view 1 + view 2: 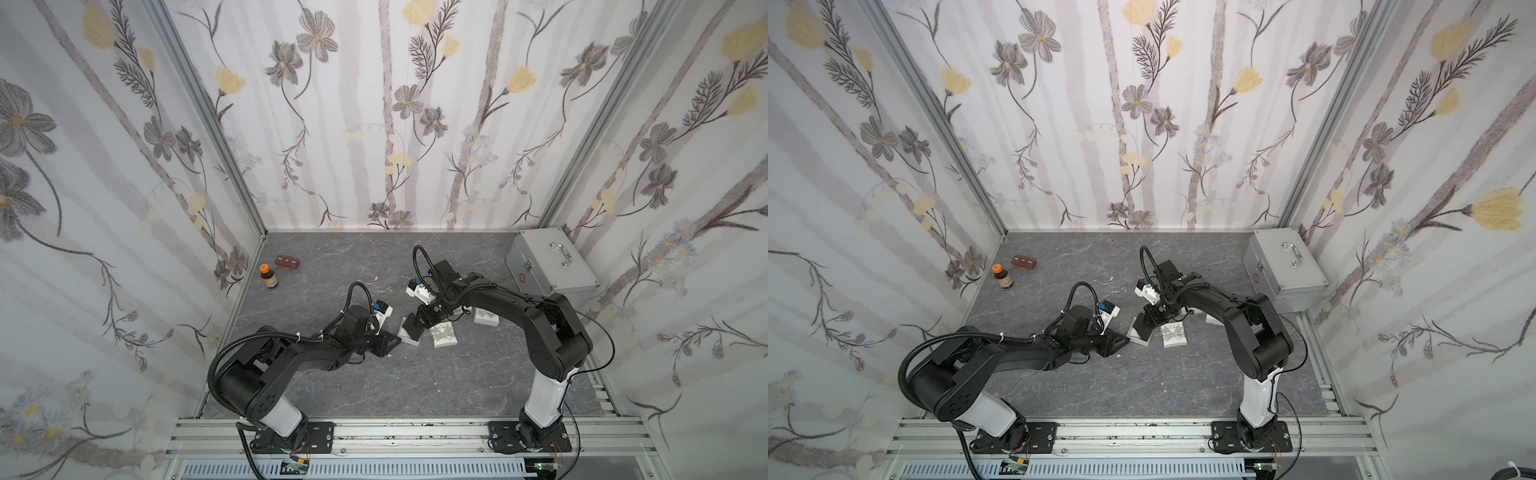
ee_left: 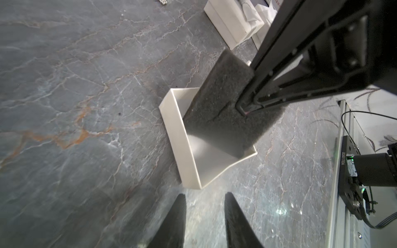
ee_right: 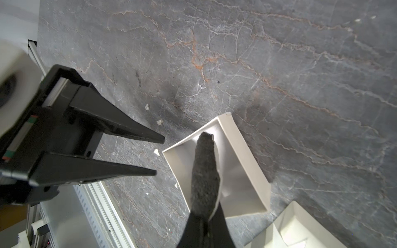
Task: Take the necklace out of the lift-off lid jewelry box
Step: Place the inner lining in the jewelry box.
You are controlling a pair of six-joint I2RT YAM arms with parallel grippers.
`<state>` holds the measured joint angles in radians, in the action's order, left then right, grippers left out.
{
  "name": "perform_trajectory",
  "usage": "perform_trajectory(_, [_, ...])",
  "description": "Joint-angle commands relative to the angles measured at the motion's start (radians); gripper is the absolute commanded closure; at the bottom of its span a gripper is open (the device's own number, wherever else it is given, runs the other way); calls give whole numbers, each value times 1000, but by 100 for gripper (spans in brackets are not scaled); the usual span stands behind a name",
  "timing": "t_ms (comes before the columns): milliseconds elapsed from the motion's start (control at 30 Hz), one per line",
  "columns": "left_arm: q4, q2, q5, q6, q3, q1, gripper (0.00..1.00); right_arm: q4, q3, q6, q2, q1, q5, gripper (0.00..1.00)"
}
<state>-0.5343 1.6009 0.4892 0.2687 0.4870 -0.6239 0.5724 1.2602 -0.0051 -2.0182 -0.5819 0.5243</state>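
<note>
The white jewelry box base (image 2: 171, 120) (image 3: 236, 146) lies open on the grey table, between the two arms in both top views (image 1: 405, 336) (image 1: 1136, 336). My right gripper (image 3: 204, 214) is shut on a dark foam pad (image 2: 219, 107) (image 3: 204, 171), which it holds tilted over the box. The part of the box floor that shows is bare. My left gripper (image 2: 205, 194) (image 3: 159, 155) hovers beside the box, open, with nothing between its fingers. No necklace shows in the box. A thin silvery strand (image 1: 376, 278) lies on the table behind the arms.
Two more white box parts (image 1: 444, 334) (image 1: 486, 318) sit just right of the open base. A silver metal case (image 1: 552, 266) stands at the back right. An orange-capped brown bottle (image 1: 269, 276) and a brown block (image 1: 289, 262) are at the back left.
</note>
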Motion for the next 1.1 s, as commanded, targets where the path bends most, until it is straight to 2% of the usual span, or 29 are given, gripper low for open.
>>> perform_trajectory(0, [-90,49,-35,47,21,-6,71,-2,2,-19,-11,-4,-4,100])
perform_trajectory(333, [1,90,-178,19,82,-6,73,-21,-22,-1,7,-11,13,100])
perform_trajectory(533, [16,104,-171,14,112,-5,73,-67,-42,47,-6,-13,1,100])
perform_trajectory(667, [22,106,-170,15,117,-5,73,-85,-56,79,-5,-18,-59,96])
perform_trajectory(833, [32,100,-176,15,119,-5,73,-78,-62,96,4,-21,-151,86])
perform_trajectory(967, [44,81,-185,12,122,-6,73,-71,-61,100,21,-29,-211,66])
perform_trajectory(1067, [55,67,-196,8,122,-5,73,-59,-54,99,45,-38,-267,59])
